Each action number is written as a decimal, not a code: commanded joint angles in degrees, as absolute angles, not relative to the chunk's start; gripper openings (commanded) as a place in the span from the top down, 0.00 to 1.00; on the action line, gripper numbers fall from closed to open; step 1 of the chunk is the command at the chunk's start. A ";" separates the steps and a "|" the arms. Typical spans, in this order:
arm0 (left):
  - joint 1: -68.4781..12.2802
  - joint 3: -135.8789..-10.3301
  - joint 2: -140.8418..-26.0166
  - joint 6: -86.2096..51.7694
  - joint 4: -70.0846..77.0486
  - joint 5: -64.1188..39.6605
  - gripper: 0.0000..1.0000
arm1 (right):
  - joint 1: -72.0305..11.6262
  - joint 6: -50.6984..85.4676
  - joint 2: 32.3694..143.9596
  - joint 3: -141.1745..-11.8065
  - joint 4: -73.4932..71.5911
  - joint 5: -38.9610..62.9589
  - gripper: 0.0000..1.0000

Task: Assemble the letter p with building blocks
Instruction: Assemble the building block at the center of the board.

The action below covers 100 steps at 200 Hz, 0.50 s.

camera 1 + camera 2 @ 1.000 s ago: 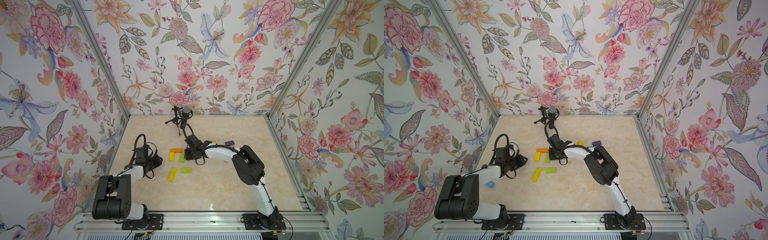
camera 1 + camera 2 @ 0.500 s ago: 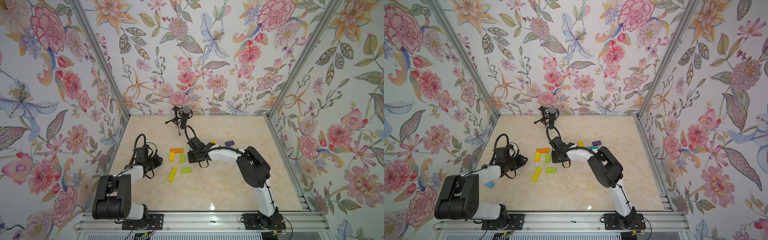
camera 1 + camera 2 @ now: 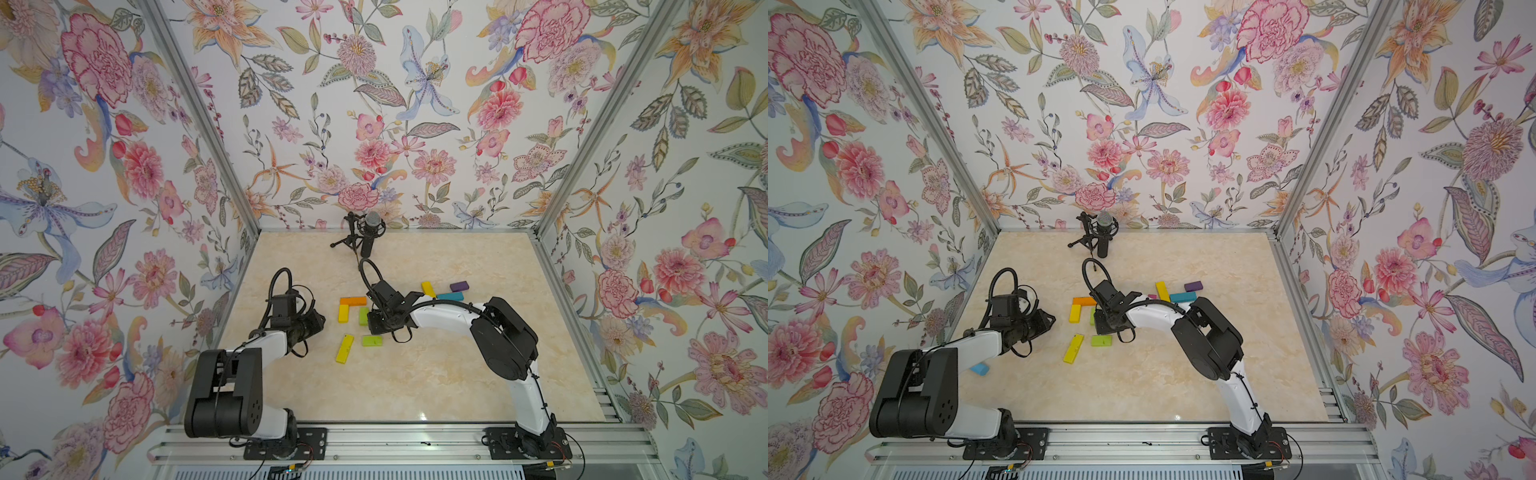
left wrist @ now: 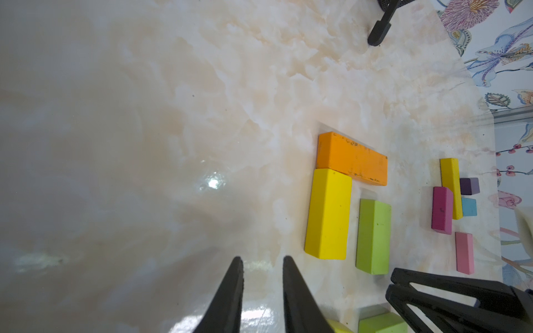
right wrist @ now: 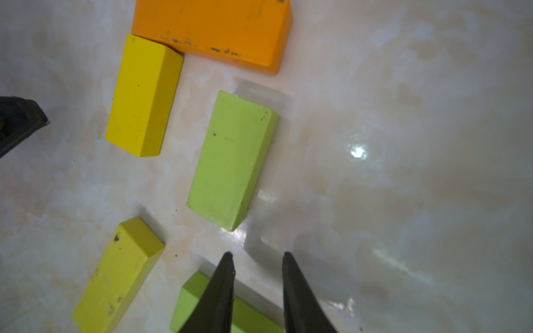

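surface (image 3: 415, 386): pale marbled slab; every block lies flat on it
right arm (image 3: 440, 320): stretched across the surface, its end effector over the middle cluster of blocks
left arm (image 3: 266, 340): folded low, its end effector aimed at that same cluster
microphone (image 3: 370, 232): on a tripod, well beyond both end effectors
right end effector (image 5: 256, 255): fingers a narrow gap apart, the loose lime block partly in view between them; whether it is held cannot be told
left end effector (image 4: 262, 259): fingers narrowly apart and empty, over bare surface, near the cluster but clear of it
orange block (image 5: 213, 31): farthest ahead of the right end effector, lying crosswise
long yellow block (image 5: 118, 276): beside the right end effector, on the left end effector's side, slanted, touching nothing
far yellow block (image 3: 428, 289): behind the right end effector, beside its arm
teal block (image 3: 450, 296): just beside the far yellow block, farther from the right end effector
short yellow block (image 5: 144, 95): ahead of the right end effector, one end touching the orange block's long side to form a corner
lime block (image 5: 233, 161): just ahead of the right fingertips, alongside the short yellow block with a gap, short of the orange block
loose lime block (image 5: 196, 299): at the right end effector, partly hidden by one finger; contact cannot be told
magenta block (image 4: 442, 210): touching the far yellow block
pink block (image 4: 465, 253): near the magenta block, apart
purple block (image 3: 459, 286): farthest behind the right end effector
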<state>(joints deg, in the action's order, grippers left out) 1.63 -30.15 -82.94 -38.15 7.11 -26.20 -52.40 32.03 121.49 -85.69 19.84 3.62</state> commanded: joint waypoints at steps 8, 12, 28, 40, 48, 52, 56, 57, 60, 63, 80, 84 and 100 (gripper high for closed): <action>2.30 -30.85 -83.58 -37.16 6.77 -25.75 0.73 | -52.97 32.96 122.96 -87.51 20.24 5.09 0.72; 2.29 -30.81 -83.58 -37.18 6.77 -25.70 0.73 | -52.94 33.04 123.15 -87.69 20.26 5.10 0.72; 2.28 -30.75 -83.49 -37.07 6.81 -25.66 0.73 | -53.00 33.10 123.64 -88.39 20.23 5.11 0.72; 2.28 -30.70 -83.50 -37.06 6.82 -25.71 0.73 | -53.05 33.09 124.07 -88.75 20.22 5.12 0.72; 2.29 -30.75 -83.49 -37.06 6.77 -25.66 0.73 | -52.98 33.11 124.38 -88.85 20.24 5.19 0.72; 2.24 -30.72 -83.50 -37.01 6.77 -25.66 0.73 | -53.02 33.06 124.51 -88.94 20.26 5.28 0.72; 2.28 -30.76 -83.49 -37.05 6.78 -25.66 0.73 | -52.99 33.12 124.62 -89.03 20.17 5.27 0.72; 2.28 -30.76 -83.49 -37.02 6.77 -25.66 0.73 | -52.95 33.08 124.71 -89.03 20.19 5.32 0.72; 2.28 -30.74 -83.50 -37.07 6.70 -25.68 0.73 | -52.93 33.05 124.80 -89.13 20.21 5.30 0.72; 2.29 -30.72 -83.50 -37.00 6.69 -25.60 0.73 | -52.98 33.05 124.85 -89.12 20.21 5.32 0.72; 2.28 -30.68 -83.32 -36.92 6.62 -25.50 0.73 | -53.04 33.07 124.82 -88.96 20.23 5.02 0.72; 2.28 -30.67 -83.32 -36.92 6.56 -25.53 0.73 | -53.04 33.13 124.76 -88.87 20.22 5.01 0.72; 2.29 -30.76 -83.32 -36.91 6.53 -25.33 0.73 | -53.10 33.00 124.64 -88.39 20.21 4.40 0.72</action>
